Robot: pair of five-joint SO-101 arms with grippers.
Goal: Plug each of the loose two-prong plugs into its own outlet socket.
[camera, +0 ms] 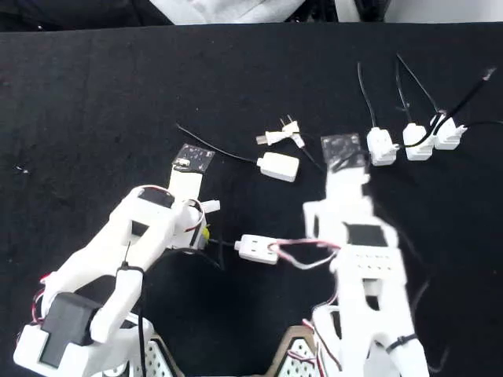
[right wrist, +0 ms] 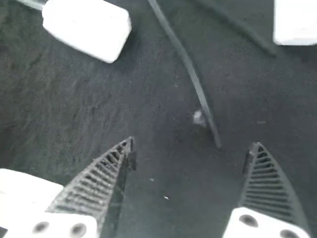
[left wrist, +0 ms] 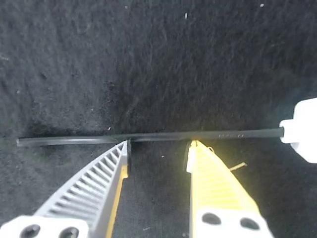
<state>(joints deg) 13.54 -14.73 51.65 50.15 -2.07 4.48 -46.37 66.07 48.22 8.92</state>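
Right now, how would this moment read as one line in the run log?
left gripper: open, tips at black cable | right gripper: open, over table | loose plugs: lying unplugged beside white socket

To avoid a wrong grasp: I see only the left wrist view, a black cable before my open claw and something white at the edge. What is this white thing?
Observer: The high view shows a white block at the cable's end, near the table's middle.
Operator: Is a loose plug near?
Observer: No, a two-prong plug lies farther off, just beyond a second white block.
Operator: And the other claw?
Observer: The right claw is open, above the bare table beside that block.
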